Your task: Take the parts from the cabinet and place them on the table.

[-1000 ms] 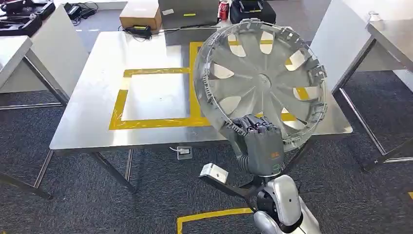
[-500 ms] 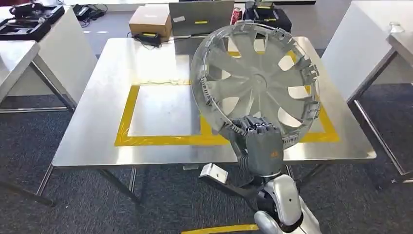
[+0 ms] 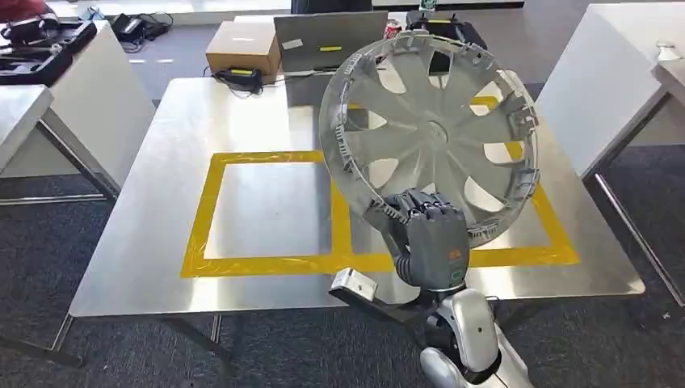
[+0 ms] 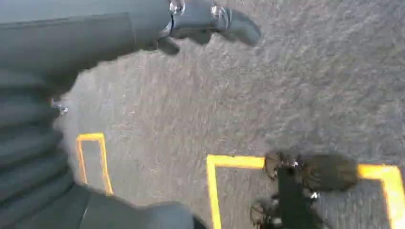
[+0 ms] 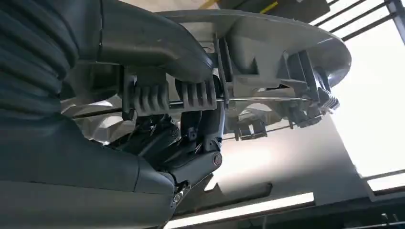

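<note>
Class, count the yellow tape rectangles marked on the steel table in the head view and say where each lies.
2. The left yellow tape rectangle lies fully visible on the steel table; the right one adjoins it, partly hidden behind the silver wheel cover.

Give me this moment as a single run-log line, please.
right hand: grips hubcap rim, upright above table | left hand: empty, over carpet | placed: no
</note>
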`<state>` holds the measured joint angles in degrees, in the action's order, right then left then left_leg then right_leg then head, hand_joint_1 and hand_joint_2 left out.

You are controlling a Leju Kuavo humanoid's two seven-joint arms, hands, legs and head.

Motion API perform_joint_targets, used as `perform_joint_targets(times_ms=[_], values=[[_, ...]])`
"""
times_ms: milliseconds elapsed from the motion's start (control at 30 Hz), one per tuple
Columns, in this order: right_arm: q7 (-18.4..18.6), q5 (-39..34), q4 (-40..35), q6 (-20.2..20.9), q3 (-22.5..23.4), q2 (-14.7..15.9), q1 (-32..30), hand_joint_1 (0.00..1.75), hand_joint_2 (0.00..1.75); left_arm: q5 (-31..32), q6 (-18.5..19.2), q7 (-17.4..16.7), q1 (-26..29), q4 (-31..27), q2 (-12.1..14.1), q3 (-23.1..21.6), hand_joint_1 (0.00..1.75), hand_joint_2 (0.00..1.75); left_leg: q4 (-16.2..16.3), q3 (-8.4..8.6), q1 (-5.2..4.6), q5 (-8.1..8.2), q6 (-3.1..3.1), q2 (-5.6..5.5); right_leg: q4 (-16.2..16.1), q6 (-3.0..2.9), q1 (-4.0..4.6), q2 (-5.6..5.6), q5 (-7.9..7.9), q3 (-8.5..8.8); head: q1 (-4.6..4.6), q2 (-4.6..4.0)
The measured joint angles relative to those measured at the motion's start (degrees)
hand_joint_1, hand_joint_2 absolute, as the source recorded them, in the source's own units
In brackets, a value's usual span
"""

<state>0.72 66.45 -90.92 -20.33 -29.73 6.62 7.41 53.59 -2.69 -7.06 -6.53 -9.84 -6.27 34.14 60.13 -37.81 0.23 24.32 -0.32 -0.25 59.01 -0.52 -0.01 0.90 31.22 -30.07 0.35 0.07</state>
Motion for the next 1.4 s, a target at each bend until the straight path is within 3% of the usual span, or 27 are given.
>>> perform_joint_targets(times_ms=[67, 133, 167, 333, 400, 467, 500, 1033, 1067, 1133, 1167, 1200, 1267, 1300, 1333, 1367, 1400], values=[[0.28, -0.02, 0.00, 0.00, 0.00, 0.02, -0.10, 1.75, 1.75, 0.11, -0.04, -0.02, -0.03, 0.02, -0.07, 0.00, 0.00, 1.75, -0.22, 0.05, 0.12, -0.29, -0.19, -0.16, 0.04, -0.62, 0.15, -0.01, -0.19, 0.18, 0.04, 0.00], [0.53, 0.02, -0.02, 0.11, 0.00, 0.02, -0.25, 1.75, 1.75, 0.15, -0.04, -0.15, -0.12, 0.02, -0.07, 0.00, 0.00, 1.75, -0.23, 0.09, 0.11, 0.05, 0.22, -0.37, -0.36, -0.62, 0.17, -0.06, -0.23, 0.47, 0.04, 0.00], [0.61, 0.07, -0.02, 0.13, 0.00, 0.02, -0.24, 0.00, 0.00, 0.15, -0.04, -0.15, -0.14, 0.02, -0.07, 0.02, 0.00, 1.75, -0.23, 0.09, 0.09, 0.13, 0.31, -0.45, -0.56, -0.62, 0.16, -0.07, -0.22, 0.58, 0.02, 0.00], [0.81, 0.81, -0.31, 0.15, 0.02, 0.02, -0.24, 0.00, 0.00, 0.17, -0.55, -0.17, -0.13, 0.02, -0.07, 0.02, 0.00, 1.75, -0.22, 0.19, 0.00, 0.42, 0.76, -0.51, -1.48, -0.44, 0.15, -0.14, 0.15, 1.10, 0.02, 0.00], [0.79, 0.98, -0.50, 0.13, 0.00, 0.02, -0.24, 0.00, 0.00, 0.00, -0.74, -0.15, -0.15, 0.02, -0.07, 0.02, 0.00, 1.75, -0.21, 0.30, -0.01, 0.45, 0.82, -0.47, -1.58, 0.35, 0.10, -0.14, 0.15, 1.23, 0.02, 0.00], [0.81, 1.03, -0.57, 0.09, 0.02, 0.02, -0.23, 0.00, 0.00, -0.13, -0.74, -0.15, -0.15, 0.02, -0.07, 0.02, 0.00, 1.75, -0.20, 0.46, -0.01, 0.42, 0.85, -0.45, -1.60, 0.56, 0.09, -0.14, 0.16, 1.35, 0.02, 0.00], [0.81, 1.03, -0.63, 0.09, 0.02, 0.02, -0.24, 0.00, 0.00, -0.20, -0.72, -0.11, -0.14, 0.02, -0.07, 0.02, 0.00, 0.00, -0.21, 0.54, -0.01, 0.40, 0.88, -0.43, -1.60, 0.63, 0.10, -0.14, 0.12, 1.41, 0.02, 0.00], [0.72, 1.09, -1.29, 0.09, 0.02, 0.02, -0.31, 0.00, 0.00, -0.85, 0.24, 0.11, -0.15, 0.02, -0.09, 0.92, 0.00, 0.00, -0.27, 0.99, 0.26, 0.18, 0.57, -0.40, -1.43, 0.68, 0.29, -0.14, 0.08, 1.73, 0.00, 0.00], [0.68, 1.09, -1.31, 0.09, 0.02, 0.02, -0.33, 0.00, 0.00, -0.92, 0.24, 0.05, -0.17, 0.00, 0.00, 0.96, 0.00, 0.00, 0.07, 0.93, -0.22, 0.24, 0.85, -0.38, -1.90, 1.21, -0.01, -0.10, -0.37, 1.81, -0.04, 0.00], [0.57, 0.94, -1.49, 0.09, 0.04, 0.02, -0.21, 0.00, 0.00, -0.98, 0.24, 0.00, -0.19, 0.00, -0.04, 1.11, 0.00, 0.00, -1.77, 1.56, 0.57, -0.57, 1.58, -0.29, -2.05, 1.54, 0.35, -0.08, -0.33, 2.10, 0.02, 0.00], [0.57, 0.92, -1.49, 0.07, 0.04, 0.04, -0.19, 0.00, 0.00, -0.98, 0.28, -0.02, -0.25, 0.00, -0.09, 1.18, 0.00, 0.00, -2.43, 1.83, 0.65, -0.95, 1.73, 0.03, -1.17, 1.65, 0.17, -0.22, 0.47, 1.79, 0.04, 0.00], [0.52, 0.90, -1.49, 0.07, 0.04, 0.04, -0.01, 0.00, 0.00, -1.01, 0.28, -0.02, -0.35, 0.00, -0.09, 1.27, 0.00, 0.00, -2.70, 1.79, 0.75, -1.21, 2.01, 0.14, 1.68, 1.78, 0.10, -0.29, 2.66, 0.32, 0.20, 0.00], [0.50, 0.83, -1.46, 0.07, 0.04, 0.09, -0.06, 0.00, 0.00, -1.01, 0.28, -0.06, -0.36, 0.02, -0.09, 1.33, 0.00, 0.00, -2.71, 1.41, 0.77, -1.39, 1.88, 0.33, 10.58, 2.25, -0.43, -0.31, 7.25, -3.86, 0.22, 0.00], [0.46, 0.83, -1.42, 0.07, 0.04, 0.18, -0.09, 0.00, 0.00, -1.01, 0.28, -0.06, -0.35, 0.02, -0.09, 1.38, 0.00, 0.00, -2.65, 1.17, 0.80, -1.55, 1.67, 0.43, 14.05, 2.51, -0.74, -0.34, 8.39, -5.55, 0.20, 0.00], [0.41, 0.83, -1.38, 0.07, 0.04, 0.22, -0.09, 0.00, 0.00, -1.01, 0.28, -0.09, -0.35, 0.02, -0.07, 1.40, 0.00, 0.00, -2.52, 0.90, 0.94, -1.73, 1.40, 0.43, 14.85, 2.74, -1.02, -0.38, 8.00, -6.00, 0.20, 0.00], [0.39, 0.83, -1.33, 0.04, 0.04, 0.22, -0.09, 0.00, 0.00, -1.01, 0.28, -0.13, -0.37, 0.02, -0.07, 1.40, 0.00, 0.00, -2.31, 0.58, 1.17, -1.90, 1.12, 0.43, 13.09, 3.00, -1.27, -0.44, 6.40, -5.11, 0.20, 0.00], [0.37, 0.83, -1.33, 0.02, 0.04, 0.22, -0.08, 0.00, 0.00, -1.01, 0.28, -0.15, -0.39, 0.02, -0.09, 1.40, 0.00, 0.00, -1.97, 0.18, 1.50, -2.08, 0.80, 0.42, 8.87, 3.30, -1.58, -0.53, 3.93, -2.98, 0.22, 0.00]])
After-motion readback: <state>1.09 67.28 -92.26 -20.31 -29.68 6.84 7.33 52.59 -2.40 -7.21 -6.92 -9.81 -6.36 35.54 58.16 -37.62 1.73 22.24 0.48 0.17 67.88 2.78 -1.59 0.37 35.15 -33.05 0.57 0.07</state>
